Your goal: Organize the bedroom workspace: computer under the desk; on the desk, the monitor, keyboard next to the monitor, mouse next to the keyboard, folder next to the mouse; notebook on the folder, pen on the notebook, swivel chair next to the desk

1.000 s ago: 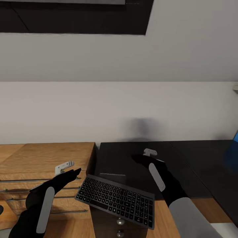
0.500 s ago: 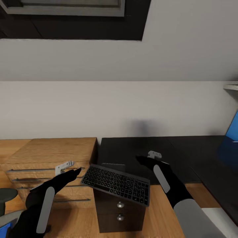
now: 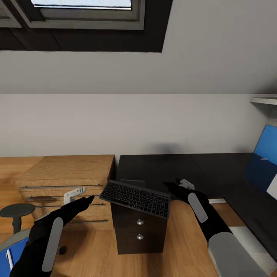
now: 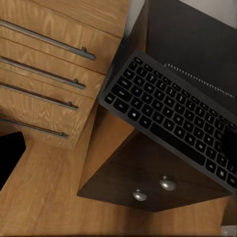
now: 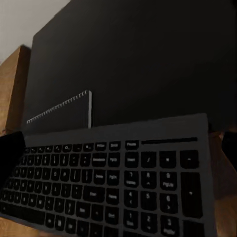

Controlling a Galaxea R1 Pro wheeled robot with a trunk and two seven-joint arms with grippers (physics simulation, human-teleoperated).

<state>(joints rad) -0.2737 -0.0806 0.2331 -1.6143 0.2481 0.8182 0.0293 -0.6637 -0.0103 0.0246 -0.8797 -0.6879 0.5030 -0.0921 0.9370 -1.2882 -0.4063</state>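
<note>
Currently the keyboard (image 3: 135, 199) overhangs the bench's (image 3: 181, 169) near-left corner; left claw (image 3: 75, 194) open, right claw (image 3: 184, 184) apparently unreadable. Next: push it inboard.

Keyboard (image 3: 135, 199) tilted, overhanging desk (image 3: 161, 171) edge; notebook (image 5: 64, 111) behind.

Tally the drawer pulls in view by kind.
Bar handles on the wood drawer unit: 4
Round knobs on the black desk drawers: 2
Total: 6
</note>
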